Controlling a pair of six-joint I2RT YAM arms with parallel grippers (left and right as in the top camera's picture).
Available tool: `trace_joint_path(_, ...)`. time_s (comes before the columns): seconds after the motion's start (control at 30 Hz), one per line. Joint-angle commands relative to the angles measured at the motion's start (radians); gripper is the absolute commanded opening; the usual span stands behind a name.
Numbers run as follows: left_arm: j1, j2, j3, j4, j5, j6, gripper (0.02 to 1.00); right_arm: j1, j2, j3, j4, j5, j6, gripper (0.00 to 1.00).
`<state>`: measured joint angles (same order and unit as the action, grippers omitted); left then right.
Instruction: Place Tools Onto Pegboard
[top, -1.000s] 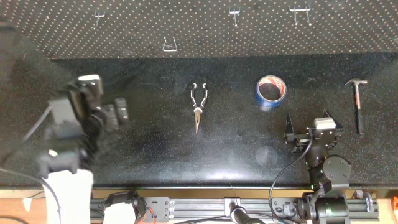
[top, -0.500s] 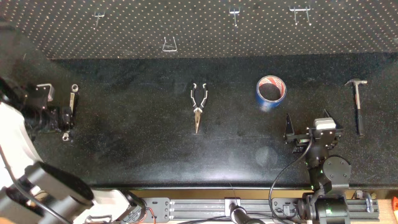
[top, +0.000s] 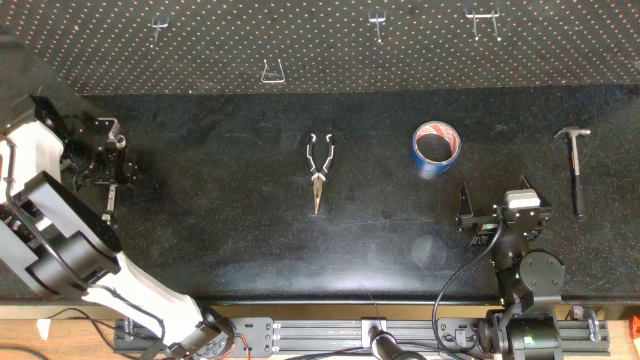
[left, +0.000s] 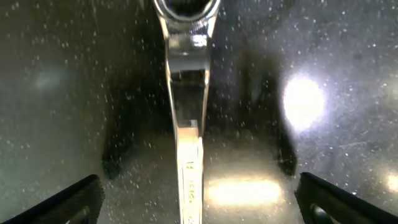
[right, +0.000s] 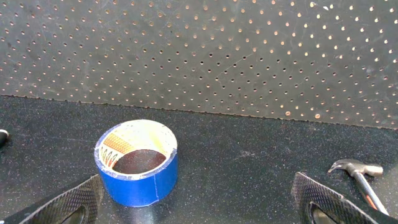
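**Top view.** Shows the left gripper (top: 108, 165) at the far left of the black worktop (top: 250, 230), directly above the wrench (top: 108, 202). One end of the wrench protrudes from beneath it toward the arm bases. Puts the wrench's long axis roughly front to back, pointing at the pegboard (top: 320, 40). Places the needle-nose pliers (top: 319, 172), the blue tape roll (top: 436, 147) and the hammer (top: 575, 170) progressively farther right, all flat on the worktop and none on the hooks (top: 376, 20). Shows the right gripper (top: 493, 205) near its own base, close to the tape roll and hammer and well apart from the wrench.

**Left wrist view.** Shows the wrench (left: 186, 124) running straight up the middle of the left gripper (left: 199, 193), ring end farthest from the wrist. Shows the fingers (left: 68, 199) spread wide, one on each side of the shank and touching neither side. Sets the shank square across the closing direction. Calls, by this judgement, for no turn of the wrist, only descent and closure on the shank.

**Right wrist view.** Shows the right gripper (right: 199, 199) spread wide with nothing between the fingers. Places the blue tape roll (right: 137, 163) ahead with its opening upward, the hammer (right: 357, 173) off to one side, and the pegboard (right: 199, 56) behind both.

**Assignment.** Favours the left arm for the wrench, being the nearer by far.
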<state>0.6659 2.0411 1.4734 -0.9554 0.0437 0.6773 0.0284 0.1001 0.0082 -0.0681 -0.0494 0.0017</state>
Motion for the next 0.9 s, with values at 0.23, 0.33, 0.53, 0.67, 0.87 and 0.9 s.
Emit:
trace_joint_path(0.23,0.0,0.031,0.032,0.003,-0.035,0.019,0.996,0.007,-0.003,-0.004,-0.003,0.013,-0.01,0.996)
trace_joint_path(0.33,0.0,0.031,0.032,0.002,-0.036,0.019,0.996,0.007,-0.003,-0.004,-0.003,0.013,-0.01,0.996)
trace_joint_path(0.53,0.0,0.036,0.032,-0.013,-0.036,0.019,0.996,0.007,-0.003,-0.004,-0.003,0.013,-0.01,0.996)
trace_joint_path(0.67,0.0,0.043,0.032,-0.021,-0.04,0.019,0.996,0.007,-0.003,-0.004,-0.003,0.013,-0.01,0.996)
trace_joint_path(0.87,0.0,0.043,0.032,-0.029,-0.04,0.019,0.669,0.007,-0.003,-0.004,-0.003,0.013,-0.01,0.996)
trace_joint_path(0.9,0.0,0.043,0.032,-0.035,-0.04,0.019,0.603,0.007,-0.003,-0.004,-0.003,0.013,-0.01,0.996)
